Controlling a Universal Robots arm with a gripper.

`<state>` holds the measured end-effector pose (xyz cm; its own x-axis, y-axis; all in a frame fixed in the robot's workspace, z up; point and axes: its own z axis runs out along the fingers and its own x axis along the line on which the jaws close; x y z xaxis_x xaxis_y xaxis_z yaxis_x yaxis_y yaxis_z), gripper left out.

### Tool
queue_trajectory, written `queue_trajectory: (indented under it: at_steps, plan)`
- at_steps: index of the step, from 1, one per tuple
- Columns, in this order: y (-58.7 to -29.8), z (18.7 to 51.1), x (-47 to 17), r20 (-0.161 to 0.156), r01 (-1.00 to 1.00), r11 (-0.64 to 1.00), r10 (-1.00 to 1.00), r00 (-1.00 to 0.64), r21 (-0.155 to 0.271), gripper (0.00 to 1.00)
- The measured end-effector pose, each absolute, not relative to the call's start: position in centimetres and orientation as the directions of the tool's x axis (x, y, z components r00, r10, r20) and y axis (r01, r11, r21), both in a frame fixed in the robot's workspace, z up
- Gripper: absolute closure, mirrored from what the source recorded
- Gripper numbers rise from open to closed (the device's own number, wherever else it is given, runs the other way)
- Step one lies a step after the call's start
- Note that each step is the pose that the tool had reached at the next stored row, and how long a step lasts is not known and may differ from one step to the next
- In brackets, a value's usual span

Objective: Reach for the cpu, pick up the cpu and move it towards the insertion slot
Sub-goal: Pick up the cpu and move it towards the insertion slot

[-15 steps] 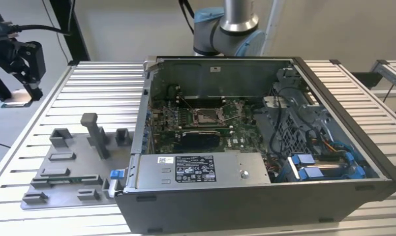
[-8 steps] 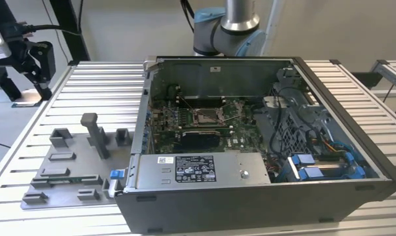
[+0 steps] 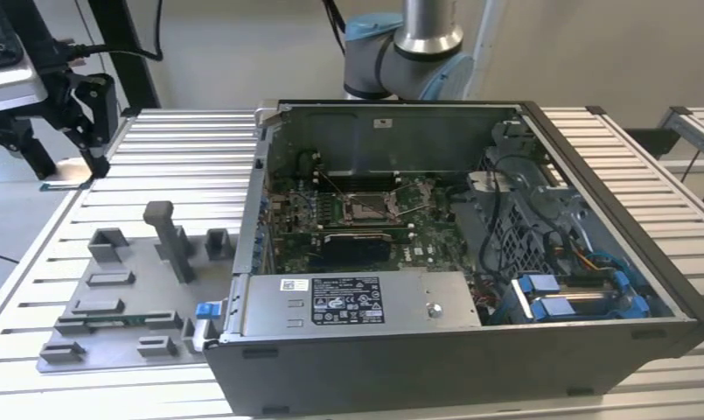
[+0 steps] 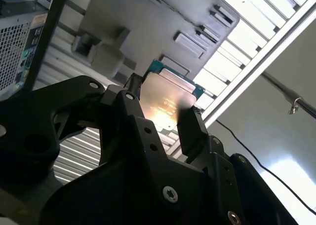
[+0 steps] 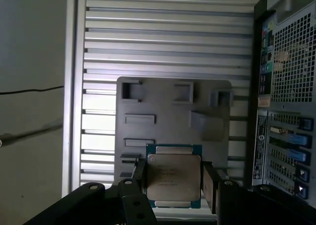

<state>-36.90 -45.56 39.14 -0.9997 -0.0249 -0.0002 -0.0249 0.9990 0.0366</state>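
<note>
My gripper point(image 5: 174, 179) is shut on the cpu point(image 5: 174, 174), a thin square chip with a silvery top and a green edge, pinched at two opposite sides by the black fingers point(image 5: 208, 183). The second wrist view has the cpu point(image 4: 165, 99) lying flat in the gripper point(image 4: 160, 111). In the exterior view the gripper point(image 3: 69, 171) hangs over the slatted table's far corner at the exterior view's left, with the cpu point(image 3: 64, 185) as a thin green sliver at its tips. The insertion slot point(image 3: 364, 208), a silver-framed socket, lies inside the open computer case, well off toward the exterior view's right.
A grey fixture plate point(image 3: 107, 306) with raised blocks lies on the slatted table point(image 3: 188, 149), below the held chip in the first wrist view point(image 5: 173, 106). The open computer case point(image 3: 445, 350) has tall walls around the motherboard. The arm's base point(image 3: 404, 52) stands behind the case.
</note>
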Motion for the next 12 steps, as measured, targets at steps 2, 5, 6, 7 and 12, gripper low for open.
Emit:
queue_trajectory:
  at_steps: [2, 5, 6, 7, 12]
  plan:
    - [-45.6, 39.1, -36.5, 0.0, -0.025, 0.999, -0.025, -1.0, 0.037, 1.0]
    - [-45.6, 39.1, -35.9, 0.0, -0.025, 0.999, -0.025, -1.0, 0.037, 1.0]
    - [-45.6, 39.1, -35.7, 0.0, -0.025, 0.999, -0.025, -1.0, 0.037, 1.0]
    - [-45.6, 39.1, -35.5, 0.0, -0.025, 0.999, -0.025, -1.0, 0.037, 1.0]
    - [-45.6, 39.1, -34.5, 0.0, -0.025, 0.999, -0.025, -1.0, 0.037, 1.0]
